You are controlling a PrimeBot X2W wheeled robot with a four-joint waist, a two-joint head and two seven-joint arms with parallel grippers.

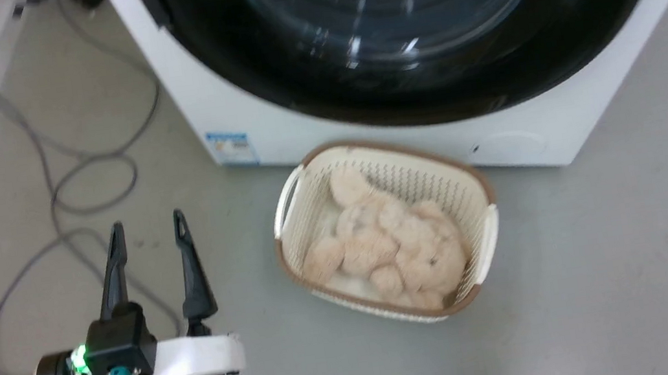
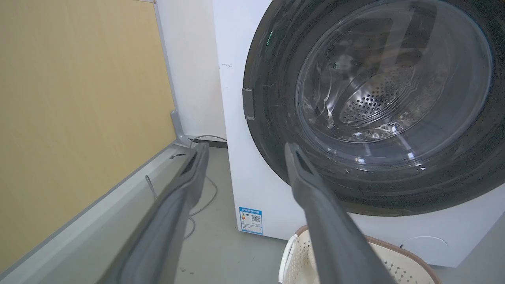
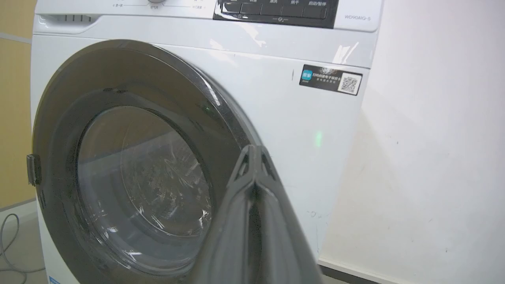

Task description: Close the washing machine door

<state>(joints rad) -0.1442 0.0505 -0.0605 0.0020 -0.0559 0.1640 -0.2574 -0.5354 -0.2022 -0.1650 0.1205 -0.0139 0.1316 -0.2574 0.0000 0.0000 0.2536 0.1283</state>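
Observation:
The white washing machine (image 1: 230, 97) stands at the top of the head view. Its round black washing machine door (image 1: 426, 96) with the clear glass bowl lies flat against the front. My left gripper (image 1: 147, 223) hovers open and empty over the floor, left of the machine. In the left wrist view the left gripper (image 2: 246, 148) points at the door (image 2: 276, 98), near its left rim. My right gripper (image 3: 254, 154) is shut with nothing in it. Its tip is just in front of the door's right rim (image 3: 221, 102) and the machine's front (image 3: 296, 118).
A cream basket (image 1: 485, 192) holding a plush toy (image 1: 381, 246) sits on the floor right before the machine. Grey cables (image 1: 59, 187) loop on the floor at left, beside a yellow wall panel (image 2: 79, 98). A white wall (image 3: 434, 157) stands right of the machine.

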